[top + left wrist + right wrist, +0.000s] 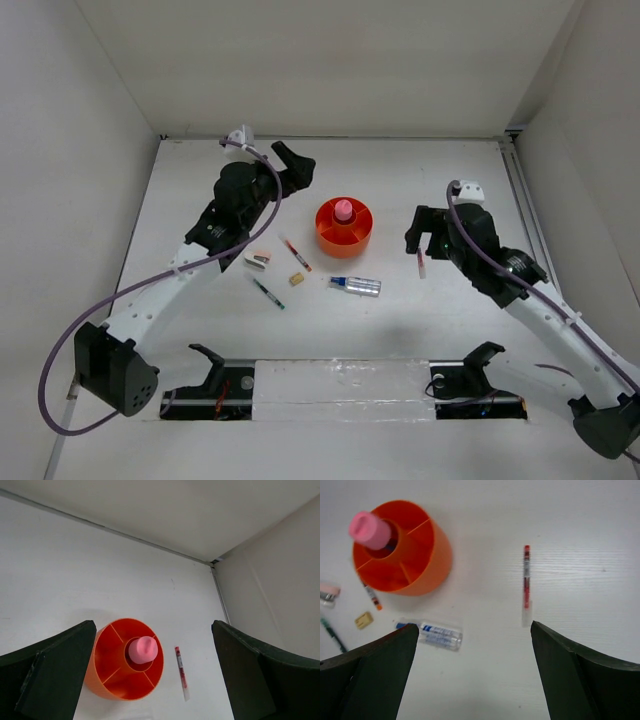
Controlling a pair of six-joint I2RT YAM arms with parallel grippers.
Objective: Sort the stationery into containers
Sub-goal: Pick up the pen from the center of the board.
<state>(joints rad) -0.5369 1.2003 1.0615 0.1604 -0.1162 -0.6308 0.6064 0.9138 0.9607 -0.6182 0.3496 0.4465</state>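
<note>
The pink tube (343, 210) stands upright in the central well of the orange organizer (344, 236), long axis vertical. You have a red pen (421, 265) lying flat on the bench (400, 180) to the right of the organizer. It runs roughly near-to-far, with its red end away from the arm bases and its clear end toward them.

On the organizer's near side the silvery tube (355, 286) lies crosswise, blue cap to the left. To the near left of the organizer a second red pen (296, 254) and a green pen (267, 292) lie on parallel diagonals, with the tan cube (297, 279) between them and the stapler (258, 260) further left.

Both the left jaws and the right jaws are spread wide and hold nothing.

In the right wrist view the stapler is cut off by the left edge, and the second red pen is partly hidden behind the organizer's wall. The left wrist view gives you only the organizer, the pink tube and the right-hand red pen. The organizer's dividers show in both wrist views and can also be made out from above.
</note>
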